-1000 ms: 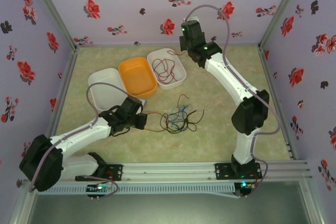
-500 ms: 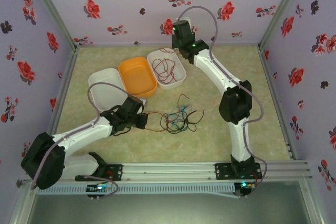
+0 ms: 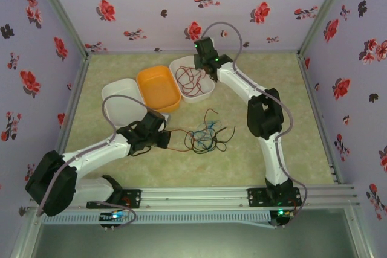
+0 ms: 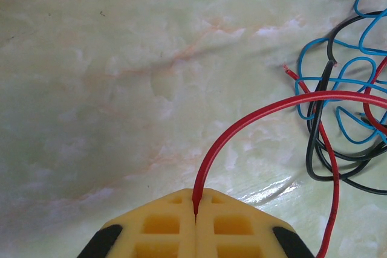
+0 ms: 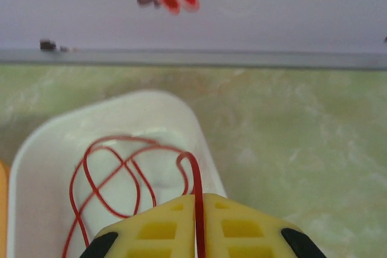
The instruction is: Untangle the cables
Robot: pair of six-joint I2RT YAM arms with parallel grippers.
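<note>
- While pinched shut on one red strand [image 4: 201, 179], left gripper [image 4: 195, 202] sits lower left of centre, top view.
- Cables [image 3: 207, 137]: judged light, limp, springy; tangle lies mid-frame; take loose ends.
- Right gripper [image 5: 198, 202], closed on red wire [image 5: 198, 185], over white tray [image 5: 151, 98], upper centre.

marbled table [image 3: 314, 104] bears three tubs [image 3: 158, 89] and apparently knotted cables [image 3: 205, 138].

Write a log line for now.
left hand: shut on red cable | right hand: shut on second red cable in white bin
</note>
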